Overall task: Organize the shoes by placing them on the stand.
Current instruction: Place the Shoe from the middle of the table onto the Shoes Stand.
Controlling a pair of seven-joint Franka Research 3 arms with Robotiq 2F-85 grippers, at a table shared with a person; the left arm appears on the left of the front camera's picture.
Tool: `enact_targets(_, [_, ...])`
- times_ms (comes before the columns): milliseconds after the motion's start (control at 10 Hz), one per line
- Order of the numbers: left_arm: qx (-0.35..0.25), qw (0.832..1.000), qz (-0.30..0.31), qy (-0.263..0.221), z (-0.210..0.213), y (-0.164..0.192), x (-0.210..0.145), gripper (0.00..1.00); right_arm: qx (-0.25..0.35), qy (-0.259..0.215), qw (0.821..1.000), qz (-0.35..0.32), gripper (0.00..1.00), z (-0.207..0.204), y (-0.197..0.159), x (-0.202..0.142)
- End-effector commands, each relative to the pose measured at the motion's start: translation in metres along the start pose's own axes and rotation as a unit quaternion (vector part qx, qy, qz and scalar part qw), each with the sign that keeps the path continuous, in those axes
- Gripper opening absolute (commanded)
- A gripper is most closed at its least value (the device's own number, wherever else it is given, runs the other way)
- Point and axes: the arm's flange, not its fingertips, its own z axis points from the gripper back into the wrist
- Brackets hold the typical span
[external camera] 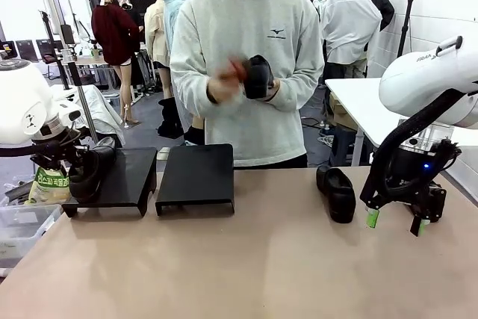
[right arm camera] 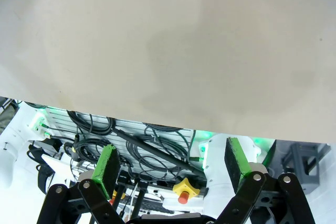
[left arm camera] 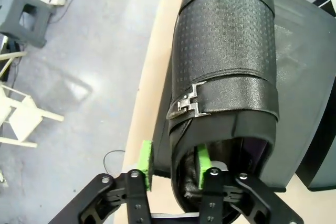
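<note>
One glossy black shoe (left arm camera: 226,51) with a small metal buckle lies on the left black stand (left arm camera: 310,77). My left gripper (left arm camera: 175,165) straddles its heel-side wall. One green pad (left arm camera: 146,162) is outside and clear of the leather, the other is inside the opening, so the jaws are open. From the front, this shoe (external camera: 97,166) and my left gripper (external camera: 73,177) are at the far left. A second stand (external camera: 196,177) sits bare beside it. Another shoe (external camera: 336,193) lies on the table at the right. The person holds a shoe (external camera: 258,76) at chest height. My right gripper (external camera: 396,222) hangs open beside the table shoe, holding nothing.
A clear plastic bin (external camera: 22,225) and a green-labelled bag (external camera: 48,184) sit off the table's left edge. A white table (external camera: 366,102) stands behind on the right. In the right wrist view, my right gripper (right arm camera: 172,163) hangs over the table edge, with cables below.
</note>
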Motion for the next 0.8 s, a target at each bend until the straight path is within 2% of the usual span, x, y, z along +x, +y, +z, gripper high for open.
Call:
enact_targets(0, [0.041, 0.999, 0.012, -0.025, 0.0, -0.002, 0.004, 1.0, -0.011, 0.004, 1.0, 0.005, 1.0, 0.002, -0.002, 0.0])
enact_targets(300, [0.049, 0.994, -0.012, -0.094, 0.054, -0.02, -0.007, 1.0, -0.011, 0.004, 1.0, 0.005, 1.0, 0.002, -0.002, 0.0])
enact_targets(600, [0.049, 0.994, 0.0, -0.093, 0.068, -0.021, -0.008, 1.0, -0.011, 0.004, 1.0, 0.005, 1.0, 0.002, -0.002, 0.0])
enact_targets(700, [0.053, 0.996, 0.012, -0.074, 0.071, -0.022, -0.008, 1.0, -0.011, 0.004, 1.0, 0.005, 1.0, 0.002, -0.002, 0.0])
